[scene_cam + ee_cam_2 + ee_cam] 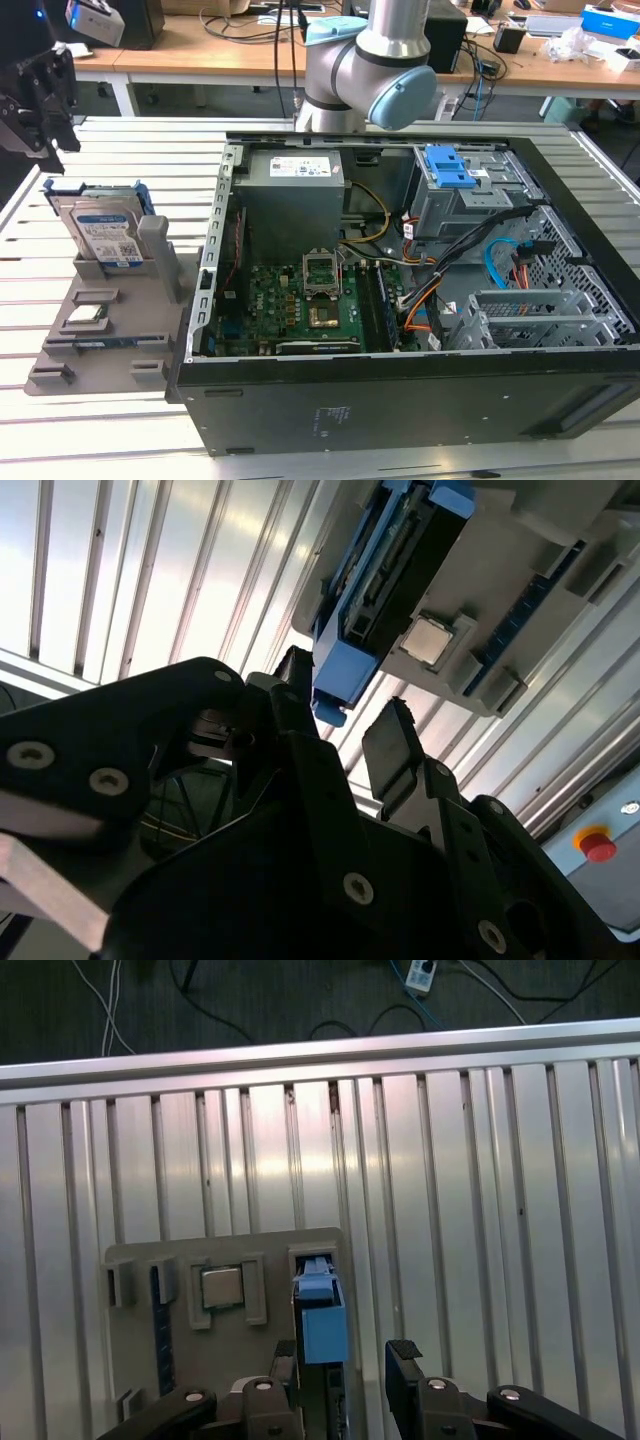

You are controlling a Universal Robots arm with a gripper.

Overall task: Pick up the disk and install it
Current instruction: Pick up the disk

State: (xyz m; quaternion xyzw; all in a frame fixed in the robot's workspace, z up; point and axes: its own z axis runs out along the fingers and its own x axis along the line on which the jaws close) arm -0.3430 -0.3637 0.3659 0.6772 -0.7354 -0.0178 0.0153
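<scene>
My tool [42, 100] hangs over the bench [100, 435] near its edge at the exterior view's left. It is above the disk [105, 232], which stands on edge in a grey holder [100, 352] beside the open computer case [400, 300], label face showing. Both wrist views add what that view cannot: the tool's fingers [403, 1358] are spread wide and grip nothing, one either side of the disk's blue end. There the disk is a thin edge-on strip running along the bench slats. I cannot tell whether its long side stands upright. A processor chip [220, 1287] lies just beside it.
</scene>
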